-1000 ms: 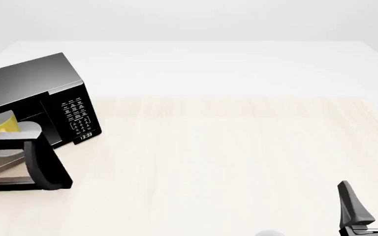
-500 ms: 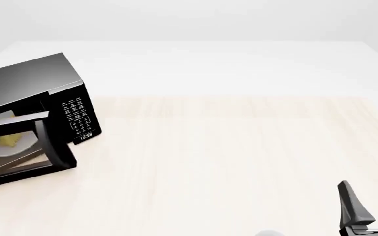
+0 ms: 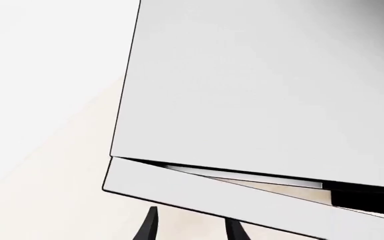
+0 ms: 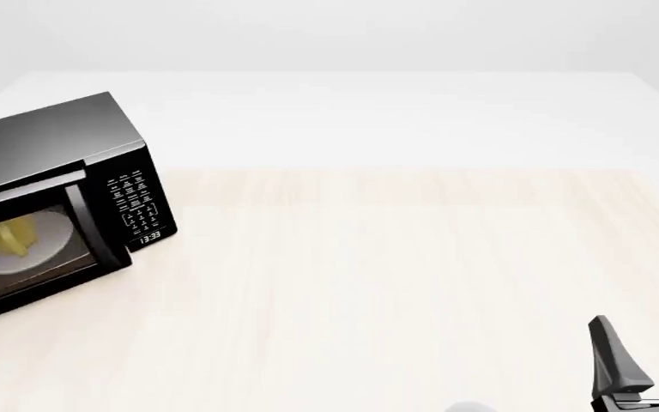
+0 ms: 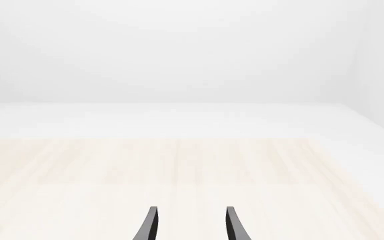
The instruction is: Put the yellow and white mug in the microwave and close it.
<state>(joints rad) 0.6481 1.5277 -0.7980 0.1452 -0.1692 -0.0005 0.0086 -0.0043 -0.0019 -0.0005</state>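
Note:
The black microwave (image 4: 55, 142) stands at the table's far left, its door (image 4: 32, 249) swung almost shut. Through the door glass the yellow and white mug (image 4: 11, 236) shows on the white turntable plate (image 4: 38, 256). In the left wrist view the microwave (image 3: 259, 90) fills only the upper right of the picture and only a thin gap is left above the door (image 3: 178, 189). My left gripper (image 3: 190, 229) is open just in front of the door, holding nothing. My right gripper (image 4: 638, 343) is open and empty over the table's near right corner, also seen as the right gripper (image 5: 190, 226) in its own wrist view.
The keypad panel (image 4: 135, 206) with its clock faces the table's middle. The light wooden table (image 4: 398, 275) stretches from the microwave to the right gripper, with a white surface (image 4: 364, 112) beyond it.
The microwave door has swung from wide open to almost shut, covering the mug behind its glass. The right arm has not moved.

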